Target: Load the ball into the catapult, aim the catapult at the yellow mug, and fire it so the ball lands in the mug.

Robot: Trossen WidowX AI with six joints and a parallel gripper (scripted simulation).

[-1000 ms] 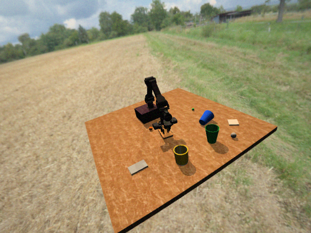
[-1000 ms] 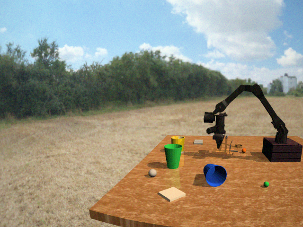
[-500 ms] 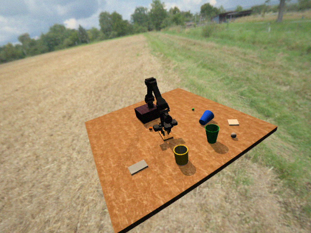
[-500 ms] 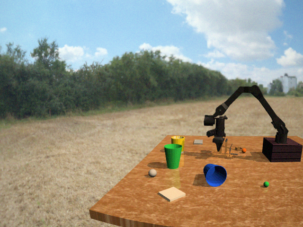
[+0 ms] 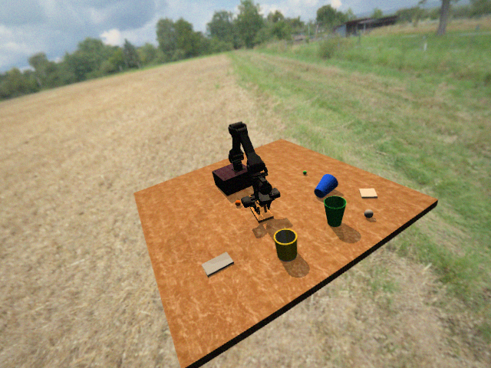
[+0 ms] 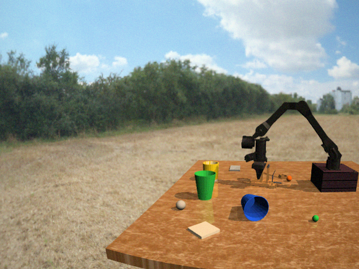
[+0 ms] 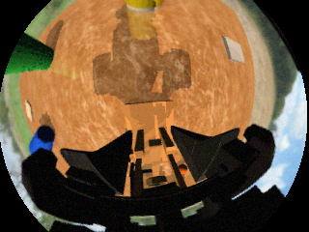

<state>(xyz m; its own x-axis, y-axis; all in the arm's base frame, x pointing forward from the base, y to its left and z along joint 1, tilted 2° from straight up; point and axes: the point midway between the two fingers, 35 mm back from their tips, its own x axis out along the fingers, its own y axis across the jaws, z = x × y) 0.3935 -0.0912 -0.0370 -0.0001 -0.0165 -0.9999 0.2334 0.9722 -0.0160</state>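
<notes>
The yellow mug (image 5: 286, 250) (image 6: 213, 171) (image 7: 144, 4) stands upright beyond the catapult (image 5: 261, 217) (image 6: 258, 183) (image 7: 147, 115). Over the frame, the gripper (image 5: 263, 210) (image 6: 258, 178) (image 7: 151, 130) looks released, probably after aiming; the orange ball (image 5: 238, 202) (image 6: 289, 178) (image 7: 182, 169) lies outside, so loading likely calls for reaching it.

Stubble field, trees (image 5: 248, 24) (image 6: 174, 92), cloudy sky.

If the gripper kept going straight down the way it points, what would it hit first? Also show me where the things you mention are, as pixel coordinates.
Most likely the wooden catapult (image 5: 266, 217) (image 6: 262, 184) (image 7: 150, 113), under the gripper's (image 5: 258, 211) (image 6: 258, 178) (image 7: 152, 132) fingertips; which part it would touch first is unclear, as depth is hard to judge.
</notes>
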